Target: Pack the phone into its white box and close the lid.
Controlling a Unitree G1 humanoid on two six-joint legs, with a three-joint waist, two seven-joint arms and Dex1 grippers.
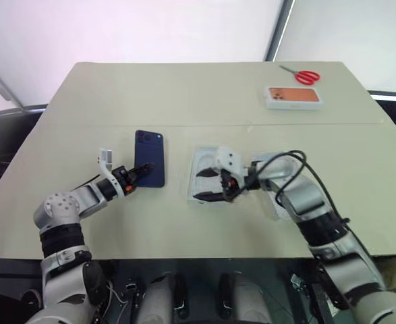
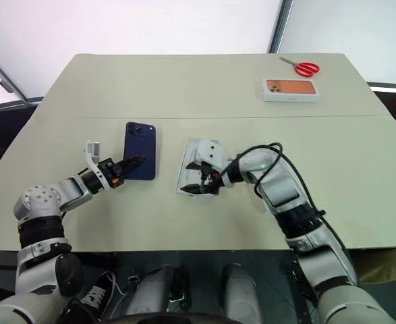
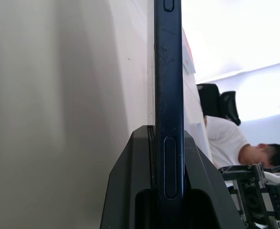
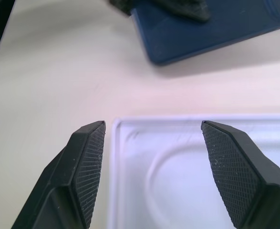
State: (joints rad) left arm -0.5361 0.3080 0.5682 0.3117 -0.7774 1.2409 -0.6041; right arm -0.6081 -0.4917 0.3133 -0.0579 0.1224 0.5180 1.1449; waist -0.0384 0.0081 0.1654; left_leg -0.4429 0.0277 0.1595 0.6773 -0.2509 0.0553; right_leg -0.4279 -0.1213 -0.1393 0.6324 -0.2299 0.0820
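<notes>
My left tool (image 1: 138, 173) clamps the phone (image 1: 150, 157); my right tool (image 4: 151, 167) gapes empty.
The phone's near end is pinched between my fingers above the tabletop (image 1: 184, 94), left of the white recessed insert (image 4: 187, 167), over which my right tool hovers wide apart.

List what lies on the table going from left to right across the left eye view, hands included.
Left hand gripping the phone → white insert with a phone-shaped recess, with the open right hand over it → white box printed with an orange phone → red scissors.
</notes>
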